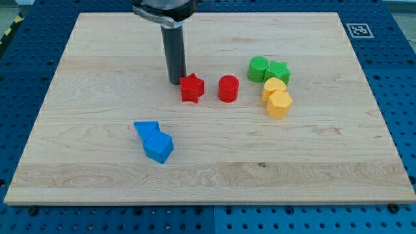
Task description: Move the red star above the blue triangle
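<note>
Since I carry no jaws at all, only a straight dark rod, nothing is held or clamped; my tip (175,82) rests on the pale wooden tabletop (91,65), a little towards the far edge from the middle. Just beside it, on the side of the right edge and a touch nearer the near edge, sits the small red plastic star block (192,88); whether the rod actually touches it I cannot tell, but they are very close.

Past the red star, further towards the right edge, stands a red plastic cylinder block (229,88), near the star but apart from it. Beyond that lies a tight cluster: a green round plastic block (258,67) touching a green star-shaped plastic block (279,71), and directly towards the near edge from them a yellow plastic block (274,86), its shape unclear, pressed against a yellow hexagonal plastic block (279,104).

Well apart from my tip, towards the near-left corner, the blue plastic triangle block (146,129) lies touching a second blue plastic block (158,147), an angular one, which sits on its near-right side. The red star is on the far side of the blue triangle and offset towards the right edge.
</note>
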You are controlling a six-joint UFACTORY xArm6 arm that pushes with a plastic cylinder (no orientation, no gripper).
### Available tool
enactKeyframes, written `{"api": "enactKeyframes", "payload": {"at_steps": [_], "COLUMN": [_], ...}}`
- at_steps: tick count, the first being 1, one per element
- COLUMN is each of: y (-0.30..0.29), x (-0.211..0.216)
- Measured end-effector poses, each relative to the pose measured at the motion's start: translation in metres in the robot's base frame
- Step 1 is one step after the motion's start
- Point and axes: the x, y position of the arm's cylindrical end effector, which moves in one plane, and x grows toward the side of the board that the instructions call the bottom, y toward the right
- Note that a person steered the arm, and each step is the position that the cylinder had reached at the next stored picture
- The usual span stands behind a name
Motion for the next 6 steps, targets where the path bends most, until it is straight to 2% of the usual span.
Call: {"api": "enactKeyframes", "payload": {"at_steps": [3,4,6], "y": [0.048,0.048,0.048], "x": [-0.009,0.006,0.076]}}
